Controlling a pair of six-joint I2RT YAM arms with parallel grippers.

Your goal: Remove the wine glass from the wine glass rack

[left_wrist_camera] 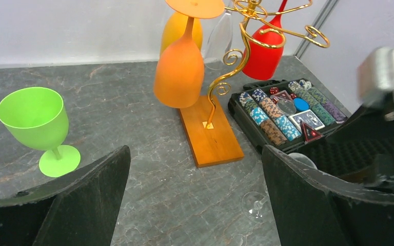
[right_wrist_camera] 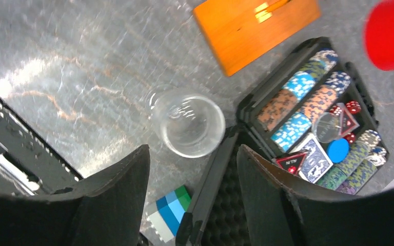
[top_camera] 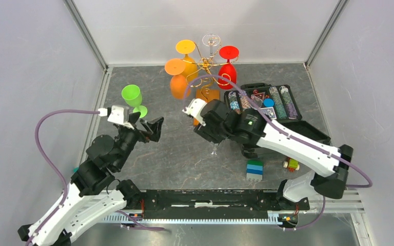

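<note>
The gold wire wine glass rack [top_camera: 208, 64] stands on its orange-brown wooden base [left_wrist_camera: 211, 134] at the back centre. Orange [top_camera: 178, 82], yellow [top_camera: 187, 51], red [top_camera: 228, 72] and clear [top_camera: 212, 43] glasses hang from it upside down. A clear wine glass [right_wrist_camera: 187, 127] stands upright on the table near the base; its foot shows in the left wrist view [left_wrist_camera: 254, 205]. My right gripper [right_wrist_camera: 192, 151] is open and empty just above and beside this glass, and shows in the top view [top_camera: 211, 134]. My left gripper [left_wrist_camera: 195, 154] is open and empty, left of centre.
A green wine glass [top_camera: 132, 97] stands upright on the table at the left, behind my left gripper. An open black case of poker chips [top_camera: 264, 102] lies right of the rack. A blue-green block [top_camera: 255, 170] and a small toy [top_camera: 290, 164] lie near the front right.
</note>
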